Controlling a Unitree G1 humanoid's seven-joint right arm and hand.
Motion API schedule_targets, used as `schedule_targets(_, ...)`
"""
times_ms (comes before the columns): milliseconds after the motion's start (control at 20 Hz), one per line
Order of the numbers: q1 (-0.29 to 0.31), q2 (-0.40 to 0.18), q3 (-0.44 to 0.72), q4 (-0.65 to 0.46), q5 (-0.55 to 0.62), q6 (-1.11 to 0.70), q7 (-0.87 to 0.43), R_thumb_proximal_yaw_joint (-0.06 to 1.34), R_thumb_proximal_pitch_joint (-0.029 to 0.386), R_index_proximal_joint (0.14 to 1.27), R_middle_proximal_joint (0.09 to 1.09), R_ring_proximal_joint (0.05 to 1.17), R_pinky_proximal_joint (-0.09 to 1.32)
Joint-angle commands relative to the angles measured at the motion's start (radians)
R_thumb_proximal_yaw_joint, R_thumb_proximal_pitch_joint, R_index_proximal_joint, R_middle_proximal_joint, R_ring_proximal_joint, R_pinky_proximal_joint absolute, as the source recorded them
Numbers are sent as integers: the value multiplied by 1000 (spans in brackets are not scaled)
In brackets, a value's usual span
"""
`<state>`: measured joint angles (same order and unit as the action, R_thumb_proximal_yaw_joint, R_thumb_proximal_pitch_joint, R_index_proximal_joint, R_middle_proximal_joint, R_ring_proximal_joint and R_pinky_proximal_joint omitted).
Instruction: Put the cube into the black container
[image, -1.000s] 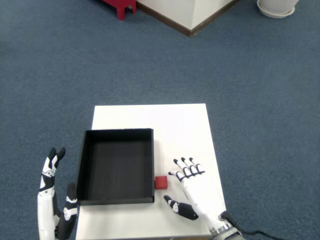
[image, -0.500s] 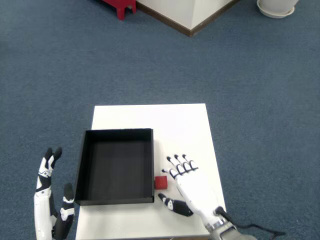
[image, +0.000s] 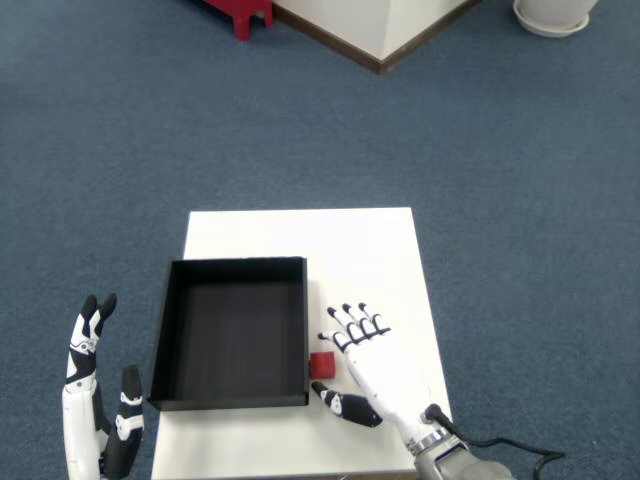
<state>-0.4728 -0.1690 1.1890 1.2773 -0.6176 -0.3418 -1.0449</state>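
Red in colour, the cube (image: 322, 365) was seen resting on the white tabletop (image: 300, 235), just beside the right wall of the black container (image: 232, 336) and near that wall's front end. The cube lay outside the container, and whether it touched the wall could not be told. Nothing was seen inside the container, which sat on the left half of the tabletop with its open side up.

The right hand (image: 375, 365) was held low over the tabletop to the right of the cube, with the palm down. Its fingers (image: 356, 322) were spread apart and extended away from the robot, and nothing was held in it. The thumb (image: 343, 404) was stretched out toward the container's front corner, just in front of the cube; the index fingertip was placed just behind the cube, so that the cube lay between thumb and index. Contact between the hand and the cube could not be confirmed.

The left hand (image: 95, 400) was seen off the tabletop's left edge, over the blue carpet (image: 150, 130), with its fingers pointed upward in the view. A red object (image: 240, 12) and a white plinth with a brown base (image: 372, 30) were observed on the carpet at the top of the view, well apart from the tabletop.
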Motion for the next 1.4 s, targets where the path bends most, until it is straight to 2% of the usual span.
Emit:
schedule_targets(50, -45, -9, -8, -20, 27, 15, -17, 680, 68, 423, 117, 64, -70)
schedule_targets(600, -39, -10, -3, 29, 31, 6, -35, 718, 87, 492, 122, 63, -73)
schedule_targets(900, -28, -10, -6, 58, 36, -19, -53, 774, 102, 655, 136, 71, -74)
schedule_targets(1050, -19, -11, -9, 74, 39, -47, -74, 867, 120, 852, 151, 81, -69)
schedule_targets(1100, -14, -11, -8, 77, 39, -57, -87, 894, 124, 874, 156, 86, -66)
schedule_targets(1150, -11, -12, -8, 78, 38, -64, -96, 902, 125, 861, 159, 89, -64)
schedule_targets(1250, -5, -13, -6, 82, 36, -78, -117, 907, 125, 747, 161, 93, -62)
schedule_targets(1400, -5, -13, -6, 83, 36, -96, -138, 900, 124, 718, 158, 92, -63)
